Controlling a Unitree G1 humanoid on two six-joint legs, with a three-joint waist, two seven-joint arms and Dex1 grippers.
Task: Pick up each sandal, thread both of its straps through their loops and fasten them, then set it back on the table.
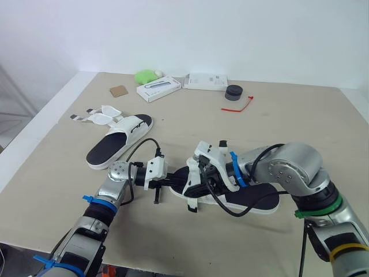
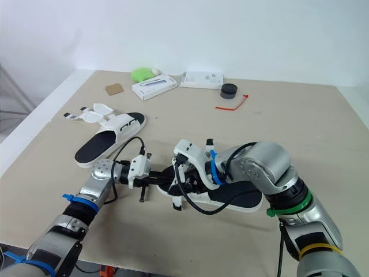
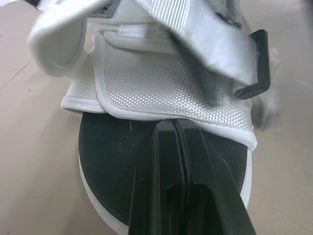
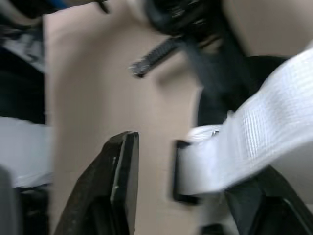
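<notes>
The beige table (image 1: 300,115) carries two white sandals with black insoles. The far sandal (image 1: 118,141) lies flat at the robot's left, its straps (image 1: 101,115) undone and spread on the tabletop past its end. The near sandal (image 1: 259,202) rests on its sole near the front edge. Along the back lie a brown square (image 1: 119,91), a green lump (image 1: 147,75), a white box (image 1: 158,89) just beside it, a flat white pack (image 1: 206,81), a black roll (image 1: 234,92) and a red tie (image 1: 237,105) near the roll.

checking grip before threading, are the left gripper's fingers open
No, the left gripper has its fingers pressed together, over the black footbed of the sandal.
</notes>
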